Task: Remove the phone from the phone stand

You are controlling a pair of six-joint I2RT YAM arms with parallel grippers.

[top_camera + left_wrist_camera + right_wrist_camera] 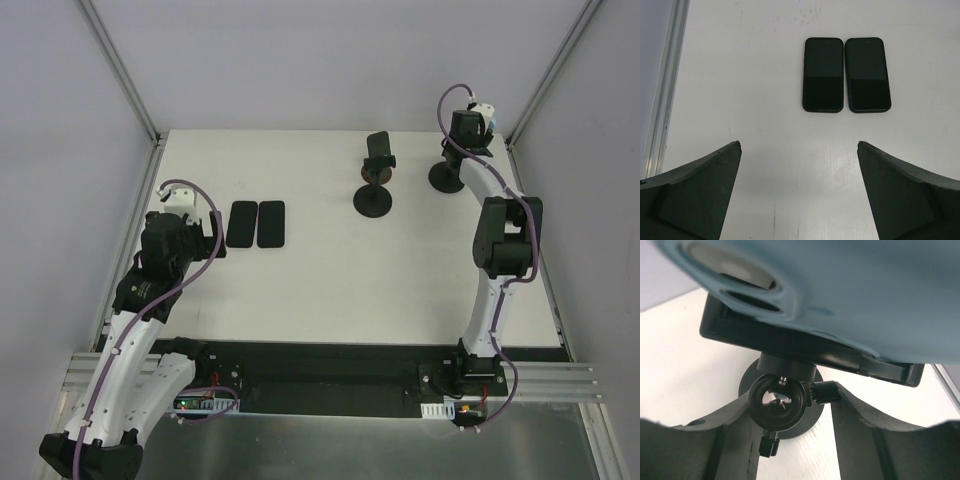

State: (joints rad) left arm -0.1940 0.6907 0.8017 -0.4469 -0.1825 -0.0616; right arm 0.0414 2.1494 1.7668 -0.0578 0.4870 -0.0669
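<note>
Showing the light-blue phone (865,290) seated in its phone stand (790,342), right of the middle stand (374,200) holding a dark phone (378,148). The right gripper (792,407) straddles the phone stand's ball joint (776,402); whether its fingers (700,440) press anything cannot be told. Well left of the middle stand, the left gripper (799,150) hangs spread wide near two flat phones (823,75).

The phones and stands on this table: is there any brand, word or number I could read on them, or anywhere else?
No readable text anywhere.
Two dark phones: blank screens, no marks.
Blue phone back: no logo or lettering visible.
Green circuit board: any print too small to read.
</note>
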